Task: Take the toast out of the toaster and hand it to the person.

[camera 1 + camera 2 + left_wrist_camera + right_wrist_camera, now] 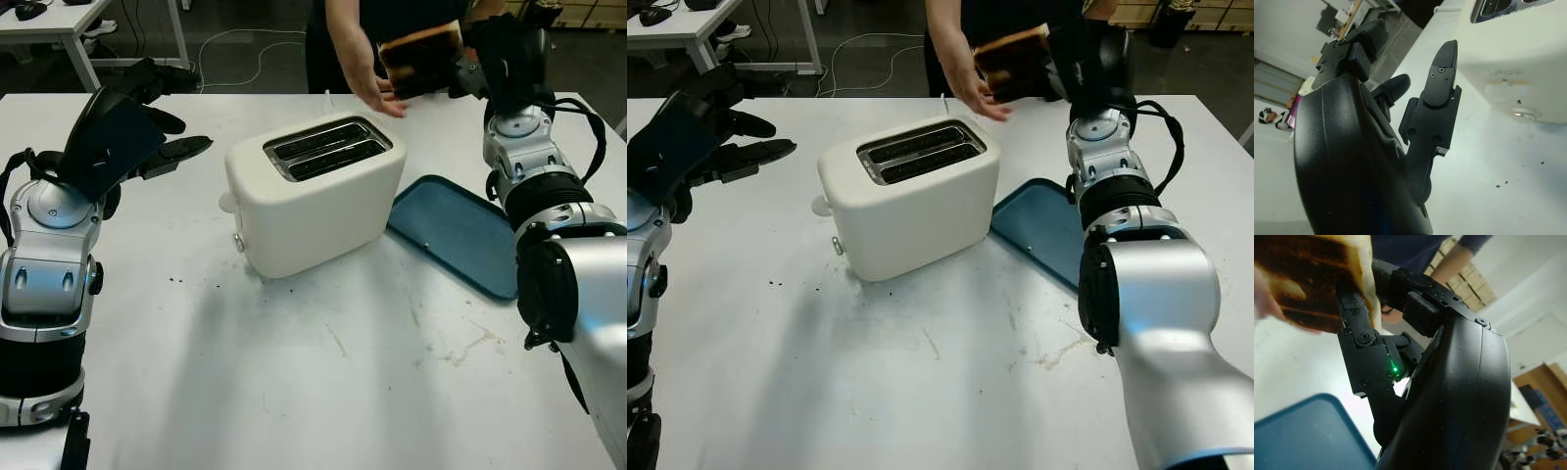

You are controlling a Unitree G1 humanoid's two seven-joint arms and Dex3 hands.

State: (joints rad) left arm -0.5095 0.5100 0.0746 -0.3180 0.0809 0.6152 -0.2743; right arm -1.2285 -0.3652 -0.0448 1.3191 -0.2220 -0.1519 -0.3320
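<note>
Toast (421,61), browned dark on its face, is pinched in the right hand (490,59) above the far edge of a white table (323,392), beside a person's hand (377,93). A cream toaster (313,196) sits mid-table, a blue tray (456,230) just beside it. The left hand (127,127) hovers open at the left.

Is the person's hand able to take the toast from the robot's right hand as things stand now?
Probably yes. The right hand holds the toast up beyond the toaster, and the person's hand is just under it, with nothing between them.
</note>
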